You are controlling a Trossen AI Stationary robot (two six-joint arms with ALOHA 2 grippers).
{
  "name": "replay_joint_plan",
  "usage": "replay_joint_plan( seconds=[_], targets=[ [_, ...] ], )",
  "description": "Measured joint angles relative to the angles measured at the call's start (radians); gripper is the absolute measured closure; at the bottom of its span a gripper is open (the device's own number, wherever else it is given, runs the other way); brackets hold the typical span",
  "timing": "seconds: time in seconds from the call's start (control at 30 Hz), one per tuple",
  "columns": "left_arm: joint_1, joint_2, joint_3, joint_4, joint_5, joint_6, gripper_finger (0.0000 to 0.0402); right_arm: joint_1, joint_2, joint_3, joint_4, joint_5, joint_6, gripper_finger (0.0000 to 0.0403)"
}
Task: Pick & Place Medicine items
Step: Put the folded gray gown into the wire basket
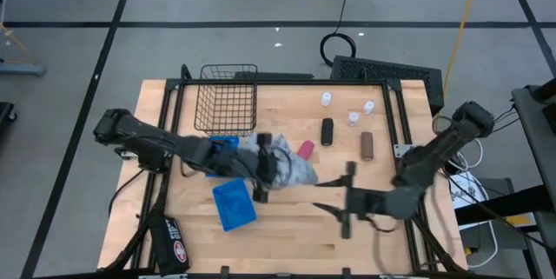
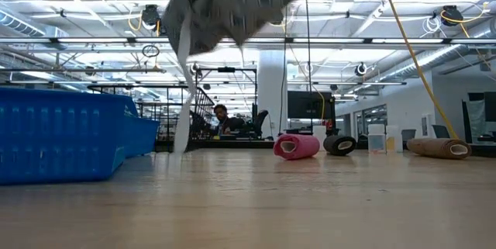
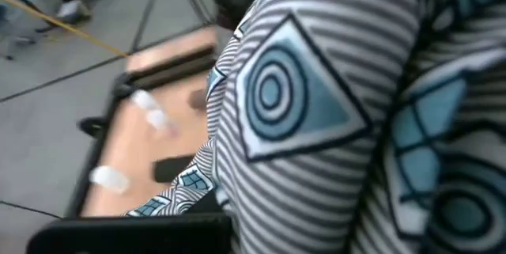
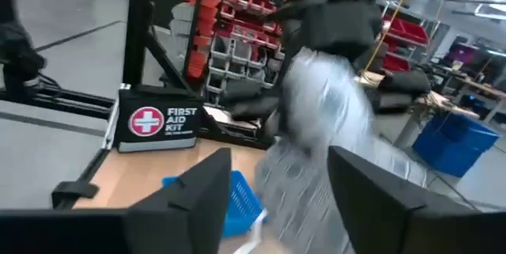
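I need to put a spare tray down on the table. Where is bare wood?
Bare wood runs along the near edge, between the blue tray and the right tool. Crowded: the middle, with the patterned cloth held by the left tool, and the far right around the white bottles.

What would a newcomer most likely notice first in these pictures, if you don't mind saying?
Probably the grey patterned cloth pouch lifted off the table centre, held up by the left gripper; in the low view it hangs clear above the wood. Next, the pink tube lying on its side just beyond it, with the black container and a brown one farther right. The right gripper sits near the front edge, fingers apart.
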Motion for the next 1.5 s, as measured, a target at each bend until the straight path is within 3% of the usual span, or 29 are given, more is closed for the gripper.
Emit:
replay_joint_plan(
  seconds=[0.2,0.33,0.43,0.53,0.6,0.7,0.8,0.93,1.13,1.4,1.5],
  targets=[
    [0.071,-0.181,-0.113,-0.017,-0.108,-0.126,0.0327,0.113,-0.136,-0.002,-0.149,0.102,0.025,0.0165],
    [0.213,-0.351,-0.278,0.022,-0.141,-0.345,0.0327,0.141,-0.185,-0.061,-0.178,0.133,0.013,0.0171],
    [0.37,-0.457,-0.393,0.052,-0.134,-0.516,0.0327,0.112,-0.225,-0.171,-0.083,0.138,-0.086,0.0183],
    [0.564,-0.504,-0.449,0.047,-0.057,-0.659,0.0327,0.059,-0.282,-0.313,0.118,0.128,-0.213,0.0194],
    [0.687,-0.503,-0.457,0.065,0.05,-0.73,0.0327,0.017,-0.325,-0.42,0.277,0.09,-0.288,0.0201],
    [0.83,-0.466,-0.464,0.108,0.239,-0.792,0.0327,-0.057,-0.396,-0.591,0.527,-0.083,-0.332,0.021],
    [0.921,-0.385,-0.463,0.193,0.351,-0.829,0.0327,-0.128,-0.454,-0.737,0.74,-0.247,-0.334,0.0219],
    [0.986,-0.286,-0.463,0.248,0.372,-0.863,0.0327,-0.16,-0.512,-0.858,0.845,-0.244,-0.345,0.023],
    [1.016,-0.199,-0.464,0.249,0.379,-0.864,0.0327,-0.162,-0.562,-0.885,0.828,-0.202,-0.345,0.0242],
    [1.013,-0.267,-0.463,0.166,0.413,-0.825,0.0327,-0.156,-0.572,-0.885,0.795,-0.193,-0.335,0.0244],
    [1.026,-0.342,-0.462,0.096,0.363,-0.808,0.0327,-0.156,-0.572,-0.885,0.793,-0.166,-0.308,0.0247]
  ],
)
